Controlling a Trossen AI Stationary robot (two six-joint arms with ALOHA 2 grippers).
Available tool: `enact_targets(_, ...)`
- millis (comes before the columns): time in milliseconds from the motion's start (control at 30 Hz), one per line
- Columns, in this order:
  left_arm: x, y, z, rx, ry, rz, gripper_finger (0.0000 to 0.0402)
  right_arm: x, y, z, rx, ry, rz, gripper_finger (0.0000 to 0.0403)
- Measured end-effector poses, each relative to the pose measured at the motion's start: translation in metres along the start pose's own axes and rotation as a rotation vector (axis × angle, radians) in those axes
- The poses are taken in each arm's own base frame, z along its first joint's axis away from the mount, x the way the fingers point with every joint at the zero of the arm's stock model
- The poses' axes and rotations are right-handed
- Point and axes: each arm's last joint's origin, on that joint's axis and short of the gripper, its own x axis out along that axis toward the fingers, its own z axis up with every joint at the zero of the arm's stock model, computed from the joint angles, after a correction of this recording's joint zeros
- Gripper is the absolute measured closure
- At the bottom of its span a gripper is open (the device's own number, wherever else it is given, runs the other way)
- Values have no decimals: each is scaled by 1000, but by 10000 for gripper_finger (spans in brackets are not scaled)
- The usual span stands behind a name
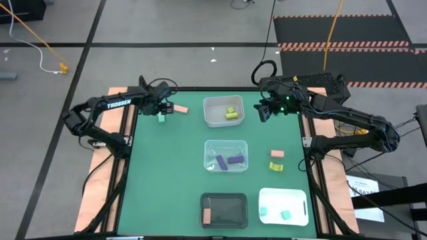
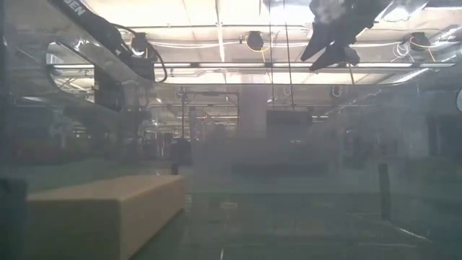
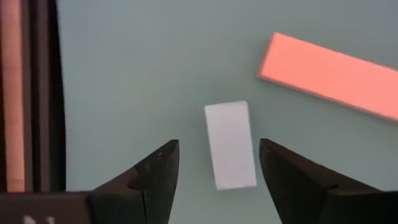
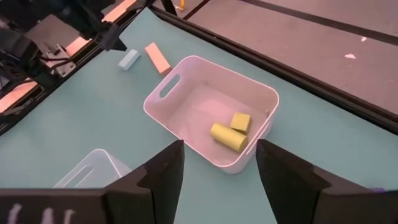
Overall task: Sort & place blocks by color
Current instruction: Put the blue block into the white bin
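A: Which step is in hand?

B: Picking up a mint block (image 1: 161, 119) near the desk's far left corner. The left claw (image 3: 217, 165) hovers over it with its fingers spread on either side, holding nothing. A salmon block (image 1: 179, 109) lies just beside it.

A: And the right claw (image 4: 214, 168)?

B: It waits open and empty to the right of the white bin (image 1: 208, 120) at the far edge, which holds two yellow-green blocks (image 4: 231, 131).

A: What comes next?

B: Probably lowering, closing on the mint block, then carrying it to the white tray (image 1: 300, 197) at the near right corner, where two mint blocks already lie.
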Motion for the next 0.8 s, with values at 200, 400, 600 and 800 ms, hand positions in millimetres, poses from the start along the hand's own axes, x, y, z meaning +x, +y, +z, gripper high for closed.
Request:
enact_targets(200, 4, -2, -1, -44, -28, -27, 174, 0, -6, 3, -35, -10, -26, 212)
enact_targets(400, 13, -6, -6, -119, -80, -62, 174, 1, -13, 6, -34, -20, -54, 212)
enact_targets(600, 20, -3, -17, -134, -94, -18, 174, 1, -16, 7, -43, -23, -65, 213)
enact_targets(800, 29, 1, -28, -161, -90, 3, 174, 1, -16, 7, -47, -23, -66, 213)
